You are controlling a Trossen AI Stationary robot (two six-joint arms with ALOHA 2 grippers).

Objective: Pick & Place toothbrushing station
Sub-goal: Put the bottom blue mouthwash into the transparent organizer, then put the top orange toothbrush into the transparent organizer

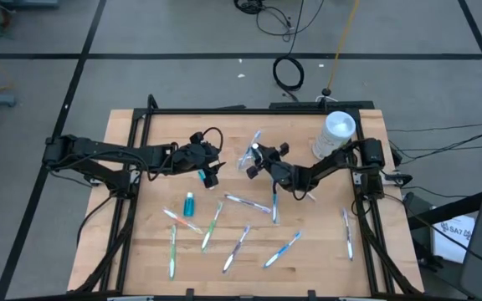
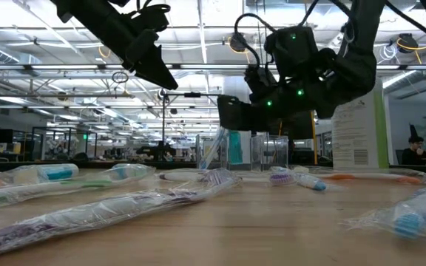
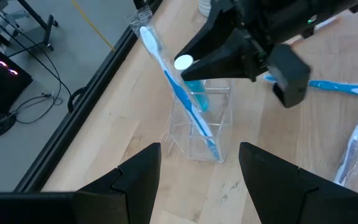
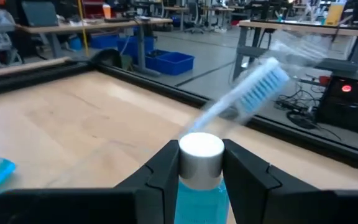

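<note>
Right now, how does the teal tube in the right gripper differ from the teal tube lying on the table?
The held teal tube stands upright, white cap up, pinched between the right gripper fingers at the clear cup. The loose teal tube lies flat on the table, untouched, near the toothbrushes. Both look the same teal colour.

clear cup [image 3: 199,127]; blue-and-white toothbrush [image 3: 179,90] inside; teal tube [image 4: 199,180] with white cap; second teal tube [image 1: 189,203] on pale wood table [image 1: 308,251]; white container [image 1: 335,134].
</note>
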